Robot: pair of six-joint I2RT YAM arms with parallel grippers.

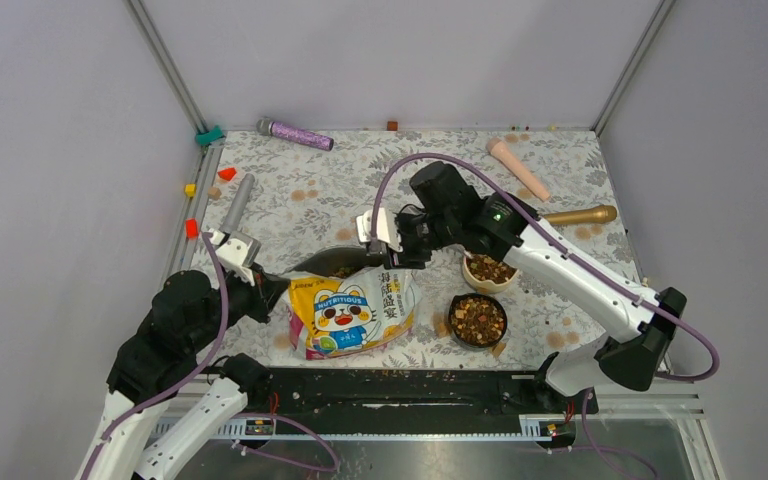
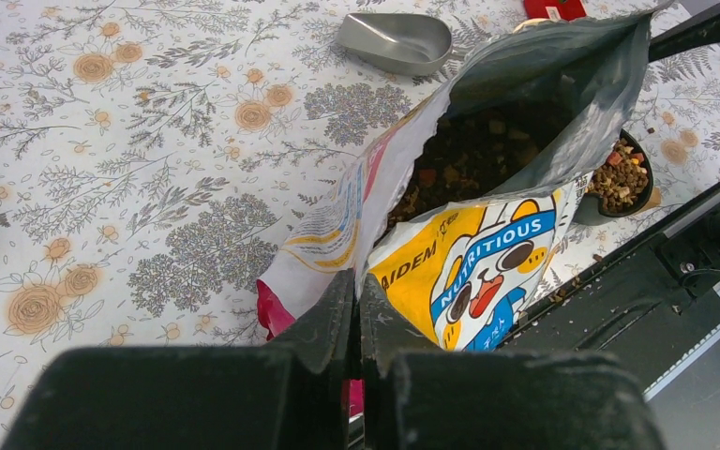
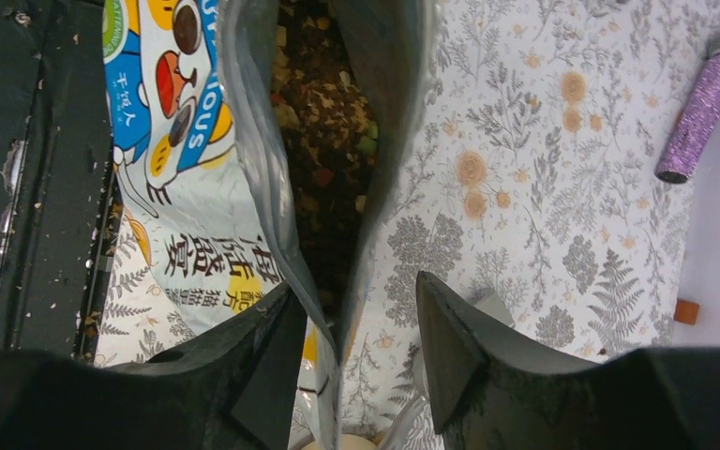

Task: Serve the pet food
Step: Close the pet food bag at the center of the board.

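The pet food bag [image 1: 350, 310] stands at the front edge of the table, a little left of the middle, with its mouth held open, and dark kibble [image 2: 473, 155] shows inside. My left gripper [image 2: 356, 286] is shut on the bag's left edge. My right gripper [image 3: 356, 283] stands open, its fingers on either side of the bag's [image 3: 178, 141] right edge without pressing it. Pet food [image 3: 323, 122] shows between the bag's walls. A cream bowl [image 1: 488, 270] and a black bowl [image 1: 477, 320] to the right each hold kibble. A metal scoop [image 2: 397, 40] lies empty just behind the bag.
A purple glitter microphone [image 1: 295, 133] lies at the back, a beige one [image 1: 518, 168] and a gold one [image 1: 580, 215] at the back right, and a grey one [image 1: 237, 203] at the left. Small coloured blocks [image 1: 227, 173] sit along the left edge. A black rail [image 1: 400, 385] with spilled kibble runs along the front.
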